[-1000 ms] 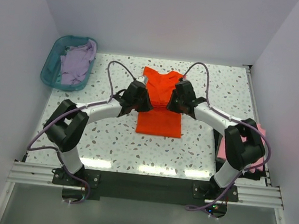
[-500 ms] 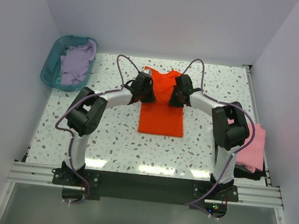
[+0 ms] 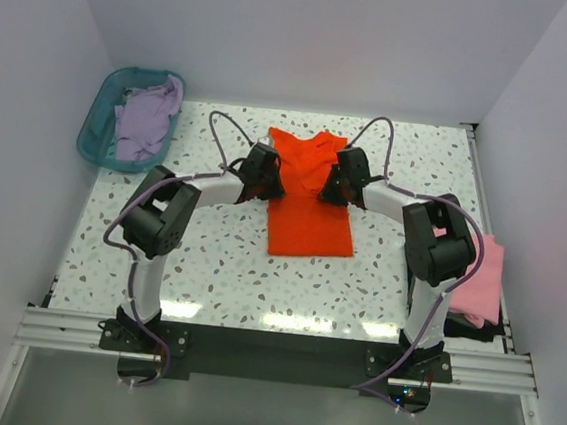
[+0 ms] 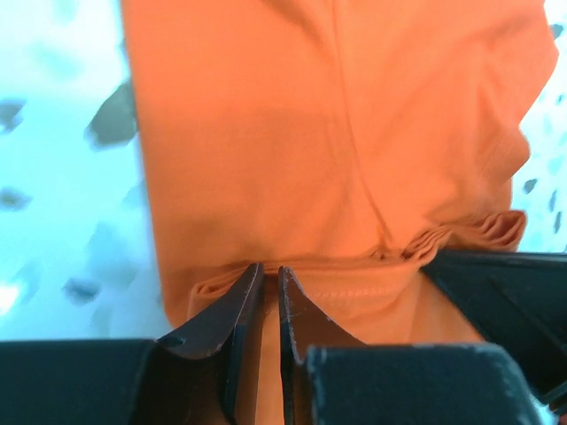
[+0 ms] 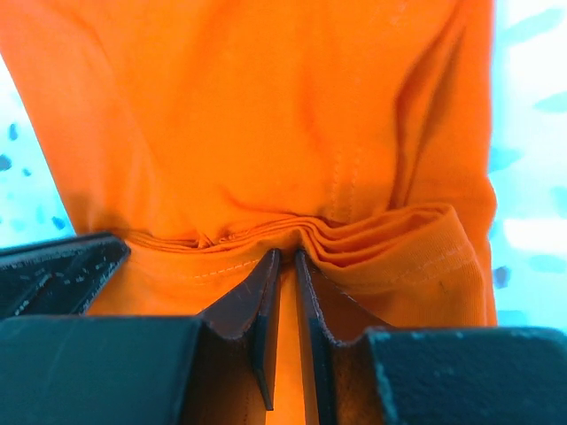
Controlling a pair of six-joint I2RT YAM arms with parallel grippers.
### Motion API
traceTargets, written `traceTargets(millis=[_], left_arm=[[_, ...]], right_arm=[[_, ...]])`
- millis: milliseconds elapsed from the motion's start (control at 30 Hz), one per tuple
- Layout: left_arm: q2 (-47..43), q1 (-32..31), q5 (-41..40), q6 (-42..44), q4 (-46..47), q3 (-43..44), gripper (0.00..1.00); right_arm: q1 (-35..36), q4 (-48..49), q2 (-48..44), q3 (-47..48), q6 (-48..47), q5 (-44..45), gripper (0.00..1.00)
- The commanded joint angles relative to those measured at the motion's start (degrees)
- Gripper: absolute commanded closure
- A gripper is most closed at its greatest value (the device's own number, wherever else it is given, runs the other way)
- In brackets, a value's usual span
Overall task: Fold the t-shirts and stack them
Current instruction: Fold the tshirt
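Seeing the lavender t-shirt [image 3: 144, 119] bunched in the teal basket [image 3: 92, 139] at far left. Pinching a fold on the left edge of the orange-red t-shirt [image 3: 307, 225] with the left gripper [image 4: 270, 274], fingers clamped tight on cloth. Lying flat mid-table [image 3: 208, 266], collar at the far end. Clamping the right edge likewise with the right gripper [image 5: 285, 258]. Spotting the pink t-shirt [image 3: 483, 277] at the far right edge.

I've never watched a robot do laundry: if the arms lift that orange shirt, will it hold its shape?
Probably not: the orange shirt bunches into pleats where the left gripper and right gripper pinch it, so it looks floppy. Thin cloth, so likely light. The unheld lower part would probably sag.
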Motion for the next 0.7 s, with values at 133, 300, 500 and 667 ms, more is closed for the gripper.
traceTargets(millis=[133,300,500,667], left_arm=[[-11.4,0.1,-7.9,-2.9,-3.7,-16.4,0.83],[-19.2,0.1,-9.7,-2.6,-3.9,-24.3,0.83],[-26.0,1.1,-11.9,-1.6,-5.7,-31.0,0.83],[-25.9,1.9,-10.5,-1.2,-5.1,-32.4,0.83]], right_arm=[[6.5,3.8,-0.9,-11.1,5.0,-3.8,0.84],[10.9,8.3,-6.9,-19.9,10.7,-3.3,0.85],[12.7,12.4,-12.9,-24.8,15.9,-3.5,0.83],[11.3,8.9,-13.1,-21.5,13.2,-4.8,0.83]])
